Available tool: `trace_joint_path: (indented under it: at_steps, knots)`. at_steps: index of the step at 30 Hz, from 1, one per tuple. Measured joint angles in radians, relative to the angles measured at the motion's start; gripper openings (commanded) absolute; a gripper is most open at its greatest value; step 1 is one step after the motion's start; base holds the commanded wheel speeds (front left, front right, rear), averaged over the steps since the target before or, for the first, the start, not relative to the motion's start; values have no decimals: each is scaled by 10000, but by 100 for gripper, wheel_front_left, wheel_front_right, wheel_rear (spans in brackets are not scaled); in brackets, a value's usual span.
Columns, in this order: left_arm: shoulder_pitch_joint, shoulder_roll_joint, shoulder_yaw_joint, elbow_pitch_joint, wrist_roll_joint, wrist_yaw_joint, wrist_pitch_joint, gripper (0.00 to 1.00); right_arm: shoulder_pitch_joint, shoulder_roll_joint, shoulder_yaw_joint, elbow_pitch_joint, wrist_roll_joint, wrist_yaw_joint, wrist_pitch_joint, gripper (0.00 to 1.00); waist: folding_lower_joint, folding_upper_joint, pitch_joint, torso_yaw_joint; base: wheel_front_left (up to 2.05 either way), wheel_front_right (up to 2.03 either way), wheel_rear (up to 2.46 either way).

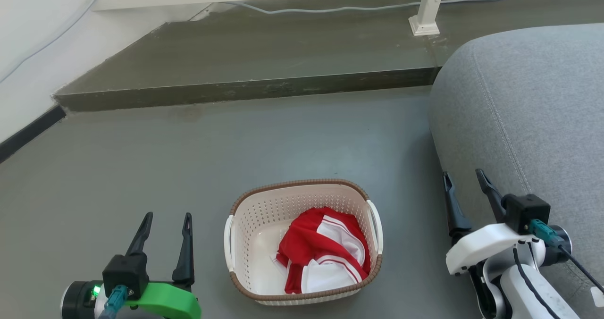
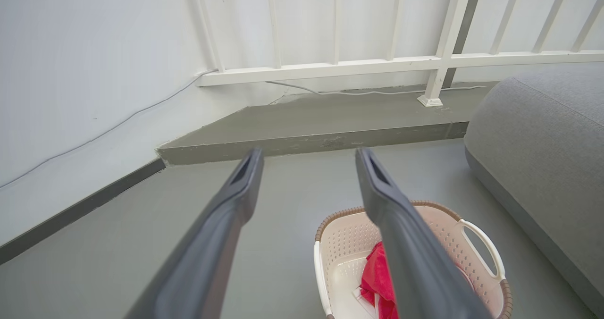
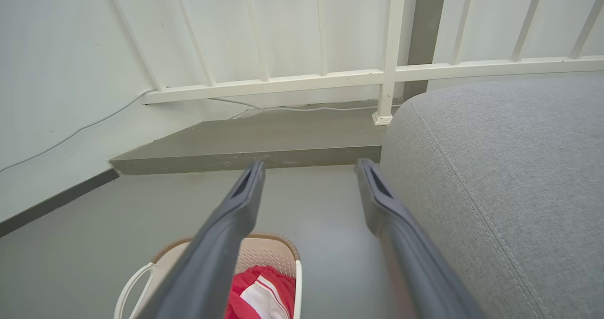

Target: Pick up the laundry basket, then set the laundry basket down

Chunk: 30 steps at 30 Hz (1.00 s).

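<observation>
Spread and empty, the left tool (image 1: 168, 215) rises from the lower left of the head view and the right tool (image 1: 462, 172) from the lower right. Each has its two long dark fingers parted and grips nothing.

Between them, on the grey floor (image 1: 188, 158), the laundry basket (image 1: 283, 205) stands upright, well apart from both tools and close to the bottom edge of the view. Its cream walls are perforated, a brown woven-look rim runs round the top, and a white handle (image 1: 229, 243) is set on each of its left and right sides. A crumpled red and white garment (image 1: 325, 248) lies inside, heaped toward the right half, with the bare bottom showing on the left.

The right tool's fingers stand against the edge of a grey sofa (image 1: 528, 102) that takes up the right side of the room. Whether they touch it cannot be told.

Beyond the basket a low step (image 1: 283, 50) crosses the floor and carries the post of a white railing (image 1: 427, 12). A pale cable (image 1: 330, 10) trails along the step, and another line runs down the white wall (image 1: 28, 36) at left.

In the left wrist view the basket sits low and to the right, partly hidden behind one finger. In the right wrist view it sits at the bottom left, partly behind a finger, with the sofa close on the other side.
</observation>
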Motion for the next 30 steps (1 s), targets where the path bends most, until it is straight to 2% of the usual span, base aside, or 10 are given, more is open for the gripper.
trace_joint_path:
  at_steps: [30]
  knots:
    - [814, -439, 422, -1005, 794, 0, 232, 100, 529, -4, -127, -752, -167, -77, 33, 100, 0, 0, -171, 28, 0, 0, 0]
